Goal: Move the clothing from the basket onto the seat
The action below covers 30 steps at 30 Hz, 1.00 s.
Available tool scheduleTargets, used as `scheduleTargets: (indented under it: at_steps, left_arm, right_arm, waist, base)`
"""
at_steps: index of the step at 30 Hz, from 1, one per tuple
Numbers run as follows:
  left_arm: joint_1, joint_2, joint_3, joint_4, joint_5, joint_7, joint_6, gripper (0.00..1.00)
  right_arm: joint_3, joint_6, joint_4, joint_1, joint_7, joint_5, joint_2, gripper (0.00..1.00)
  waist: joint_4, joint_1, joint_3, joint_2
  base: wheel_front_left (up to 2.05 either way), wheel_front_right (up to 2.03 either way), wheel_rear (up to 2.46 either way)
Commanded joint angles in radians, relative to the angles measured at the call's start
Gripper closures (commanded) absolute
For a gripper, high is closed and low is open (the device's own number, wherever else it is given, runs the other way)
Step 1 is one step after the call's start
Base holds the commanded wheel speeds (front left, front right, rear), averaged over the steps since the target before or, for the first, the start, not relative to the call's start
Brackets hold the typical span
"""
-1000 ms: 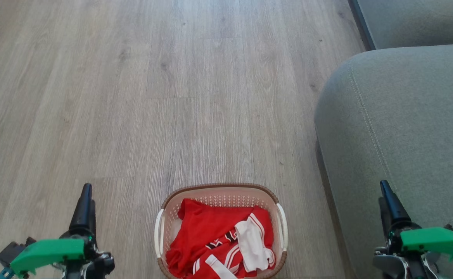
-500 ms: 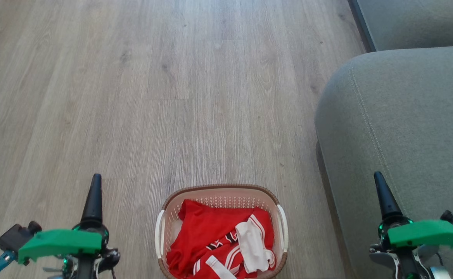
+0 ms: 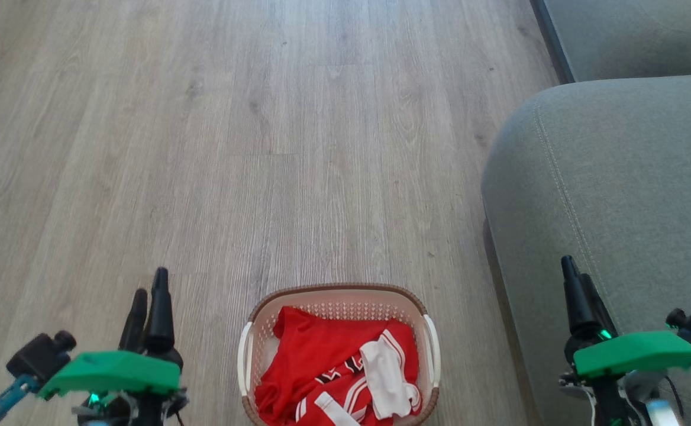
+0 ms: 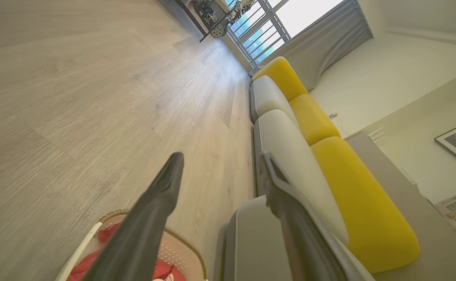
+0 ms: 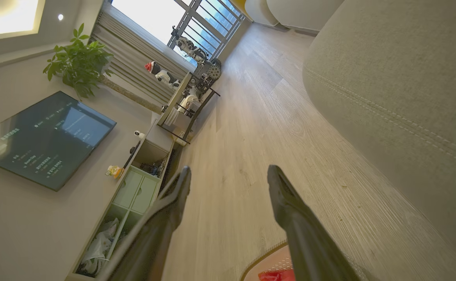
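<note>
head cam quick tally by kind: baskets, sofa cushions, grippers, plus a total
baskets: 1, the basket, holding a heap of red clothing
sofa cushions: 2, the seat and a farther cushion
grippers: 2, left gripper and right gripper, both open
total: 5

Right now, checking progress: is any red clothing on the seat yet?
No, the clothing lies bunched inside the basket beside the seat.
</note>
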<state>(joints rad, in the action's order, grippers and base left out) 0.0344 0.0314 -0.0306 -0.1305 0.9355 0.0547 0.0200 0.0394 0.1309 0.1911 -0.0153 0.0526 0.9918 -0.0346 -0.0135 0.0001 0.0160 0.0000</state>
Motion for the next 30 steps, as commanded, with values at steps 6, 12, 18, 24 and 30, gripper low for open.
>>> scheduleTargets:
  at_steps: [6,12,18,24,30]
  left_arm:
    - [0.002,0.013,-0.005,0.050,-0.118,0.028,-0.011,0.00]
    - [0.016,0.014,-0.020,0.045,-0.205,0.046,-0.015,0.00]
    - [0.024,0.014,-0.029,0.040,-0.286,0.063,-0.021,0.00]
    - [0.032,0.016,-0.035,0.036,-0.364,0.081,-0.028,0.00]
    - [0.042,0.017,-0.039,0.035,-0.438,0.098,-0.035,0.00]
  right_arm:
    - [-0.033,0.000,-0.052,0.007,0.028,-0.115,-0.008,0.00]
    - [-0.050,0.000,-0.056,0.003,0.046,-0.203,-0.009,0.00]
    - [-0.060,0.000,-0.055,-0.003,0.064,-0.283,-0.010,0.00]
    - [-0.070,0.000,-0.055,-0.005,0.081,-0.360,-0.010,0.00]
    - [-0.078,0.000,-0.060,-0.007,0.099,-0.434,-0.011,0.00]
  waist:
    - [-0.001,0.0000,0.002,0.0000]
    - [-0.001,0.0000,0.006,0.0000]
    - [-0.002,0.0000,0.010,0.0000]
    - [-0.004,-0.0001,0.012,0.0000]
    - [-0.006,-0.0001,0.013,0.0000]
  base:
    - [0.00,0.00,0.00]
    - [0.00,0.00,0.00]
    - [0.00,0.00,0.00]
    - [0.00,0.00,0.00]
    - [0.00,0.00,0.00]
